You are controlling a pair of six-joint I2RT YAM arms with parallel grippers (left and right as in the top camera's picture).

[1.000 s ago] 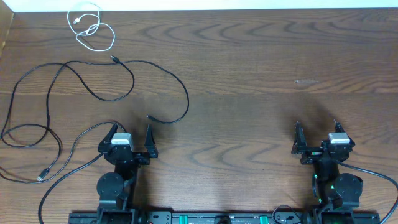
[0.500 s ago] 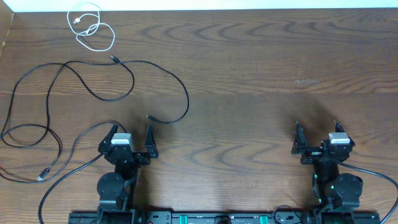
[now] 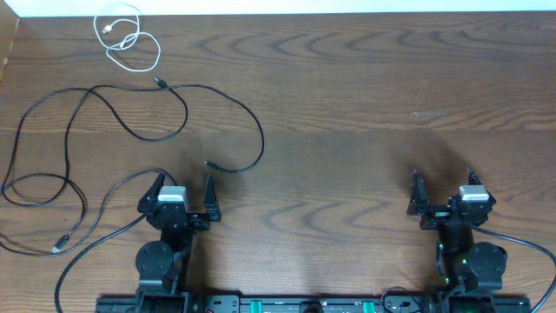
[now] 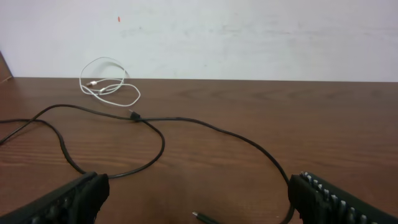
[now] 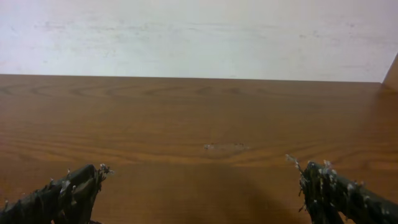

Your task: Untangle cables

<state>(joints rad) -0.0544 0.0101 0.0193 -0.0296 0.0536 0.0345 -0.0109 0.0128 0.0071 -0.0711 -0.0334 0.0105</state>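
Two pairs of fingers rest spread wide and empty near the desk's [image 3: 347, 104] six o'clock edge: left fingers [image 3: 183, 183] toward seven, right fingers [image 3: 441, 178] toward five. Long black cables [image 3: 130, 122] loop loosely toward nine o'clock, one plug end lying just beyond the left fingers. A short white cable [image 3: 126, 39] lies coiled at eleven o'clock, apart from them.

Short cable [image 3: 106, 29] lies far-left; long cables [image 3: 157, 83] sprawl nearer, ahead of left pincer [image 3: 183, 180].

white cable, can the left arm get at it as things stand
Probably yes: the white cable lies uncovered at the far left edge, apart from the black cables; the left hand is open, though far off.
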